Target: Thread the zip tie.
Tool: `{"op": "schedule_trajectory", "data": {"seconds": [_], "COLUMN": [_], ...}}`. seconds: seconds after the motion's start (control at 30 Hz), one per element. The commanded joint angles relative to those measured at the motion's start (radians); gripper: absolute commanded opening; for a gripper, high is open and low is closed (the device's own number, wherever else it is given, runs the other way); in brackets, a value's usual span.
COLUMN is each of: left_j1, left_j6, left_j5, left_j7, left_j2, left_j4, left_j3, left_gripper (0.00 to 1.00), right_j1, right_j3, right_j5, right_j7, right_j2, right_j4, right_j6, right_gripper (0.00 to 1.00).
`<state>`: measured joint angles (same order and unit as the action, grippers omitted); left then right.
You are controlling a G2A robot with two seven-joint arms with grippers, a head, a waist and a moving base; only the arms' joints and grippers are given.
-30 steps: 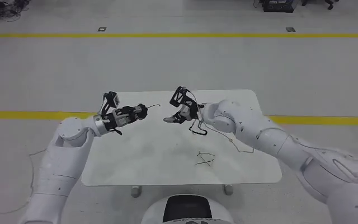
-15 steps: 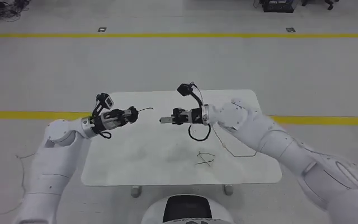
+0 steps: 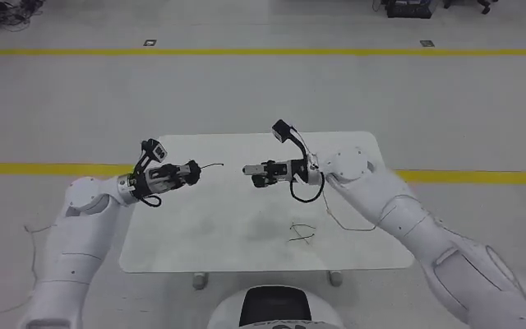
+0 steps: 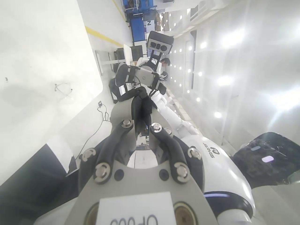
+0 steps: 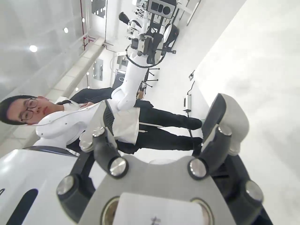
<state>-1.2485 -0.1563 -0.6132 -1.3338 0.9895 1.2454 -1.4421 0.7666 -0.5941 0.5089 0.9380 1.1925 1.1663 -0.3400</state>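
A thin black zip tie (image 3: 212, 166) sticks out of my left gripper (image 3: 195, 170), which is shut on one end and holds it above the left half of the white table (image 3: 345, 247). Its free end points toward my right gripper (image 3: 248, 171), a short gap away at about the same height. In the left wrist view the left gripper's dark fingertips (image 4: 140, 105) are pressed together. The right gripper (image 5: 161, 113) stands open with nothing between its fingers (image 5: 215, 111), facing the left arm's gripper (image 5: 143, 46) farther off.
Several loose black zip ties (image 3: 301, 233) lie crossed on the table's right half, also seen as loose ties (image 4: 62, 88) in the left wrist view. A black cable loop (image 3: 306, 193) hangs under the right wrist. Yellow floor lines run behind the table.
My left gripper has drawn back to the left with the zip tie. The right wrist has turned and levelled out, its gripper now pointing straight at the tie's free end.
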Motion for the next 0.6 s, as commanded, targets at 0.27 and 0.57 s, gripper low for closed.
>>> {"op": "schedule_trajectory", "data": {"seconds": [0.27, 0.57], "left_j1": [-0.034, -0.038], "left_j6": [-0.045, -0.082], "left_j5": [-0.119, -0.132], "left_j7": [-0.056, -0.056], "left_j2": [-0.002, -0.016], "left_j4": [0.030, 0.045], "left_j3": [0.045, 0.073], "left_gripper": [0.00, 0.00], "right_j1": [0.093, 0.082], "right_j3": [-0.026, -0.017], "right_j5": [0.346, 0.377], "right_j7": [0.106, 0.113], "right_j2": [0.035, 0.062], "right_j4": [-0.098, -0.152], "right_j6": [0.085, 0.098], "right_gripper": [1.00, 1.00]}}
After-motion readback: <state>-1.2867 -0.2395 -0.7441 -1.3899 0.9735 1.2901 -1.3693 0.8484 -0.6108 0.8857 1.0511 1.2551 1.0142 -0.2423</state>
